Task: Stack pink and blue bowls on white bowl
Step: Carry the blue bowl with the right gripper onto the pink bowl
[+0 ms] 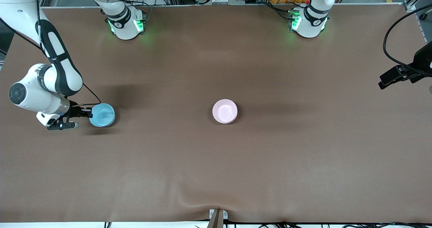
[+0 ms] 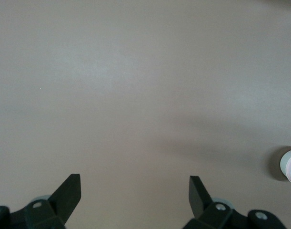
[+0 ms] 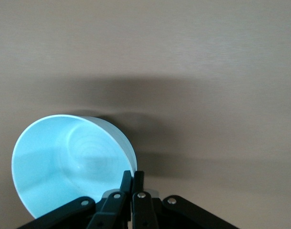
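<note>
a: fig. 1, progress. how much of the stack looks built?

b: judging by the layout, about half. the pink bowl (image 1: 224, 111) sits at the middle of the surface (image 1: 216, 167), and a second rim seems to peek out under it, so it probably rests in the white bowl already; no white bowl can be made out on its own. the blue bowl (image 1: 102, 115) is not yet on the pile.

a: where is the blue bowl, and what has it?

b: toward the right arm's end of the surface, well apart from the pink bowl. the right claw (image 3: 132, 183) is clamped on its rim, one finger inside the wall and one outside. in the right wrist view the blue bowl (image 3: 71, 164) is tilted, its mouth turned toward the camera. whether it is clear of the surface cannot be told.

a: and the left arm?

b: it waits. the left claw (image 2: 135, 193) hangs over bare surface at the left arm's end, fingers apart and holding nothing. a pale bowl edge shows at the border of its wrist view.

a: how do the bowls look?

b: small, round, plain. the blue one is light sky blue with faint rings on its floor; the pink one is pale, upright and empty.

a: what remains?

b: likely carrying the blue bowl to the middle and nesting it in the pink one.
</note>
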### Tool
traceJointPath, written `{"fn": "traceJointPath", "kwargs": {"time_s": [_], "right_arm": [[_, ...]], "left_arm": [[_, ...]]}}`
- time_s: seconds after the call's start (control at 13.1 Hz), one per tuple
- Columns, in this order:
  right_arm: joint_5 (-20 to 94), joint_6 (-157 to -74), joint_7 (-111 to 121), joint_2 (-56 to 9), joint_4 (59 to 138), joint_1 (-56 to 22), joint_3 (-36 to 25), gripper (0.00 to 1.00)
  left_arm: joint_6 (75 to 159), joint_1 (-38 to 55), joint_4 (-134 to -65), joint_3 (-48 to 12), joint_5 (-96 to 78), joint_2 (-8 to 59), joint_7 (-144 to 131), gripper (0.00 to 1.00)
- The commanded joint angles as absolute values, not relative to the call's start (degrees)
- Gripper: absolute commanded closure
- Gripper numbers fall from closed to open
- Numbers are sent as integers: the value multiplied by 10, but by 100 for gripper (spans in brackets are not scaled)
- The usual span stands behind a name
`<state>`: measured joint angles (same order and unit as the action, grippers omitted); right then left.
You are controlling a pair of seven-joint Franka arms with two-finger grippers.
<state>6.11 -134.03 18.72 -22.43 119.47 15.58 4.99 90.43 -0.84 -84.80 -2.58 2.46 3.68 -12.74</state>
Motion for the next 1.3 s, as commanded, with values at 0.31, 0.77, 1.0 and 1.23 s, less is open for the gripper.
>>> {"fn": "traceJointPath", "kwargs": {"time_s": [0.31, 0.77, 1.0, 1.23], "right_arm": [[107, -1170, 3, -173, 1100, 61, 68, 100], [191, -1193, -280, -181, 1043, -124, 65, 100], [188, -1217, -418, -211, 1009, -217, 64, 100], [177, -1238, -523, -265, 963, -287, 61, 100]], "left_arm": [[896, -12, -857, -25, 3, 16, -122, 0], [896, -12, -859, -24, -1, 4, -122, 0], [876, -12, -861, -25, -1, 4, -121, 0], [868, -12, -860, -25, -1, 3, -121, 0]]}}
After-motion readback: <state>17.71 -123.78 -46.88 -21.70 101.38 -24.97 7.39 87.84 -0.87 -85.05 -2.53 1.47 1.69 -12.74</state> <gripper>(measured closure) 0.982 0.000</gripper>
